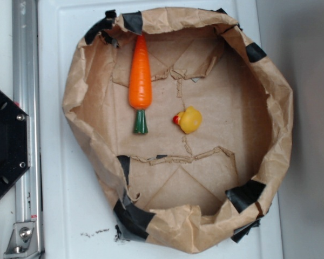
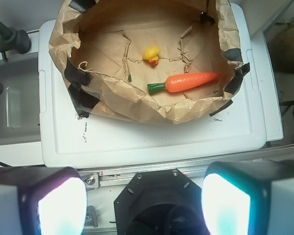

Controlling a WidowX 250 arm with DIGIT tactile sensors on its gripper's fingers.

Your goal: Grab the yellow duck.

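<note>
The duck (image 1: 190, 120) was small, rounded and yellow with a red-orange beak, and it sat upright on the floor of a brown paper nest (image 1: 259, 156), near the middle and just beside the green stem of a carrot (image 1: 140, 80) without touching it. The nest, crumpled, its rim patched with black tape (image 1: 247, 193), held only those two toys and rested on a white lid (image 2: 152, 139); no writing could be read. The gripper (image 2: 144, 200) hung well back from the nest, its fingers (image 2: 54, 205) spread wide and holding nothing
</note>
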